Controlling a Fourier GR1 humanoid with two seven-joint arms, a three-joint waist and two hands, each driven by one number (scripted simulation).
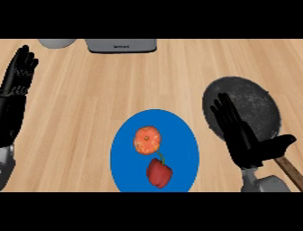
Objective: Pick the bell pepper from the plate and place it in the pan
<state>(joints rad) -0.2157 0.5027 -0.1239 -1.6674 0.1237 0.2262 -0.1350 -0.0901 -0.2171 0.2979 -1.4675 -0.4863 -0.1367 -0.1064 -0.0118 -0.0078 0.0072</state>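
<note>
Right hand (247,146) at the lower right of the frame: open, fingers straight and close together, pointing toward the upper left, thumb spread out to the right, holding nothing. Overlaps the lower left part of the pan in this view; touching it or above it, cannot tell. Grey forearm (268,184) just below, entering from the lower edge.

Nearest at lower centre: red bell pepper (159,173) with a green stem, lying on the near half of the blue plate (181,135), untouched, well left of the right hand. Just beyond it, on the same plate, an orange round fruit (147,140), close to the pepper's stem.

To the right of the plate, near but apart from it: dark round pan (254,99), nothing inside. Wooden handle (295,175) running from it down to the lower right corner, passing beside the thumb.

At the left edge of the frame: left hand (16,76), open, fingers straight and together, pointing up, resting, well apart from the plate.

Light wooden counter (81,117) under everything.

Farthest, along the upper edge: grey appliance (121,45) at upper centre-left, and a grey rounded object (56,43) just to its left, both cut off by the frame.
</note>
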